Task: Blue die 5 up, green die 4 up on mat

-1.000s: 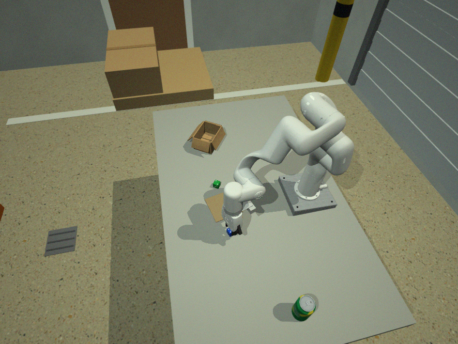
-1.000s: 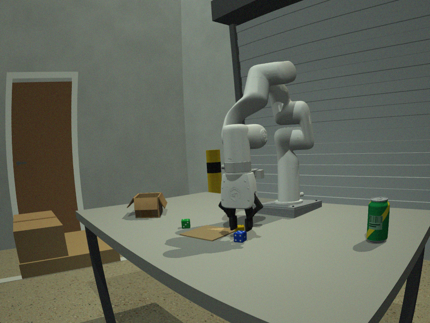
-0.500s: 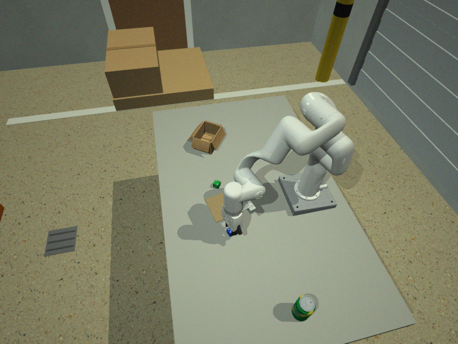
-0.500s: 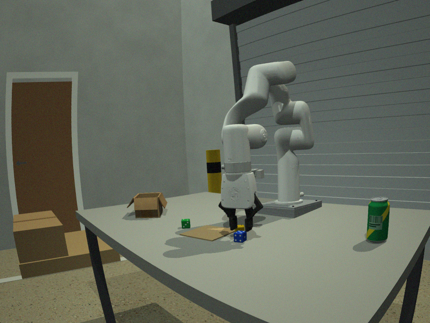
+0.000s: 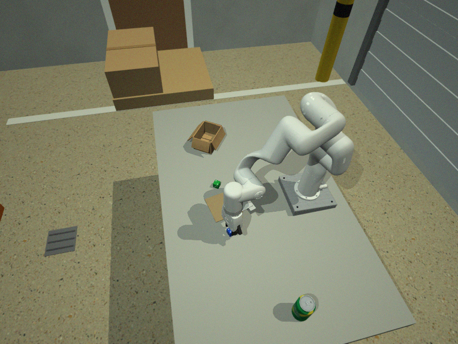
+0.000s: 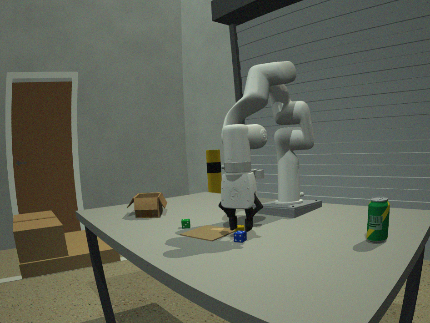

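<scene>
The blue die (image 5: 229,232) (image 6: 240,236) lies flat on the table just off the near corner of the thin brown mat (image 5: 214,205) (image 6: 207,232). The green die (image 5: 216,183) (image 6: 185,223) sits on the table beyond the mat's far side. The yellow die (image 6: 239,227) shows only in the exterior view, by the mat's corner and between the fingertips as seen from there; the arm hides it in the top view. My gripper (image 5: 233,230) (image 6: 241,223) points straight down, low over the table right behind the blue die, with its fingers half open and nothing gripped.
An open cardboard box (image 5: 206,136) (image 6: 147,204) stands at the table's far end. A green soda can (image 5: 303,307) (image 6: 377,219) stands near the opposite end. The robot base (image 5: 307,192) is bolted down beside the mat.
</scene>
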